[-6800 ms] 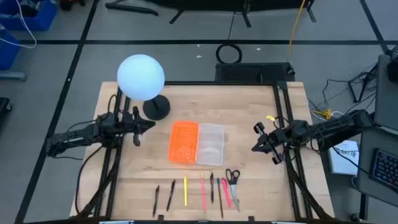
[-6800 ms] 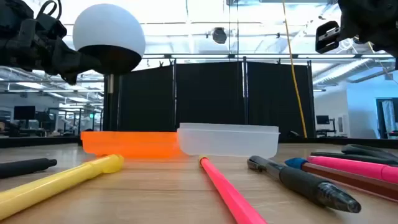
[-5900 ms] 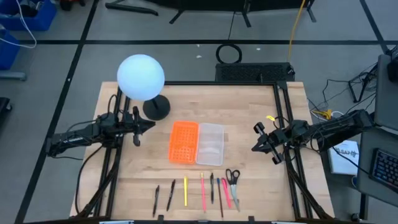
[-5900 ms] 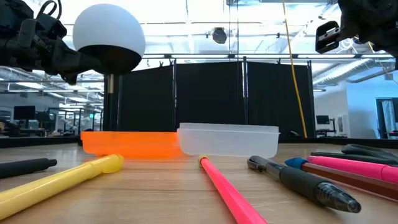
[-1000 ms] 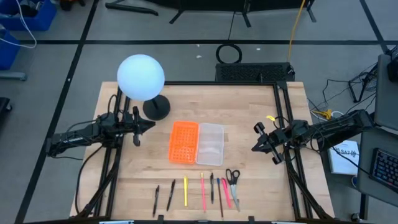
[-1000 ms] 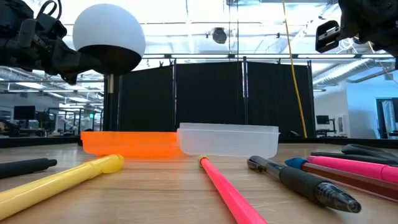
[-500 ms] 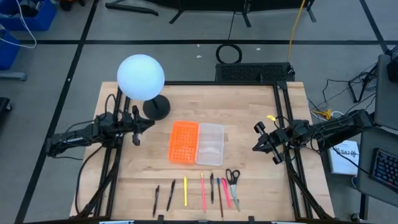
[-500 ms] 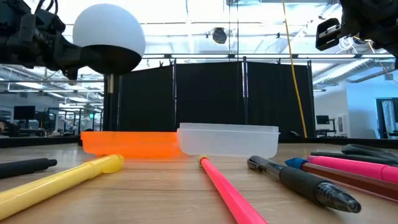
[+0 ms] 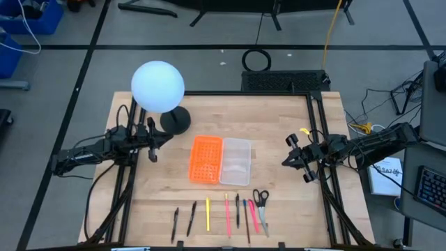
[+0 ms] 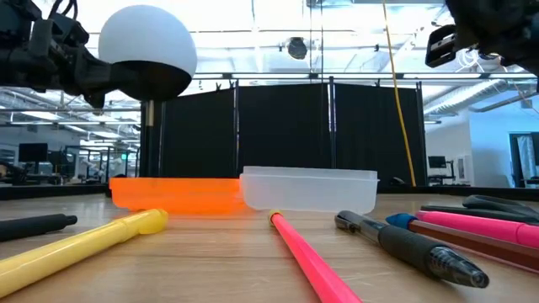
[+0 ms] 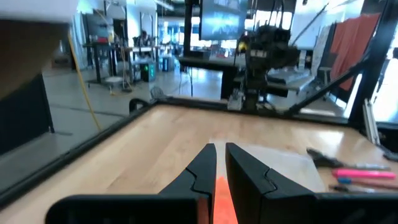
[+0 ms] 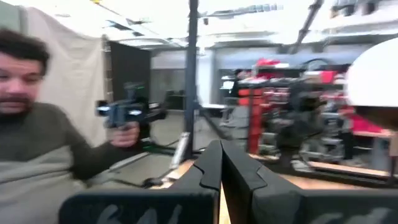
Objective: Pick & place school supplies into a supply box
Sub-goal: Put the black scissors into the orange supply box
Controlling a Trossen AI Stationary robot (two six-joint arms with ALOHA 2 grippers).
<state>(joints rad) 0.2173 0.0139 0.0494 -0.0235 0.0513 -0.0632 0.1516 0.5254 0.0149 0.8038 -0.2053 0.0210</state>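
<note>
Both tools, the left tool (image 9: 155,145) and right tool (image 9: 294,159), hover at opposite bench (image 9: 279,118) edges in the high view, the left's fingers slightly apart, the right's pressed together. One supply box (image 9: 220,161) lies mid-bench; seven pens and pencils (image 9: 226,214) and one scissors (image 9: 260,199) line the near edge. A white globe lamp (image 9: 158,86) stands behind. Low view: glass-walled room beyond. Right wrist view: a person (image 12: 43,149) holding a device.
</note>
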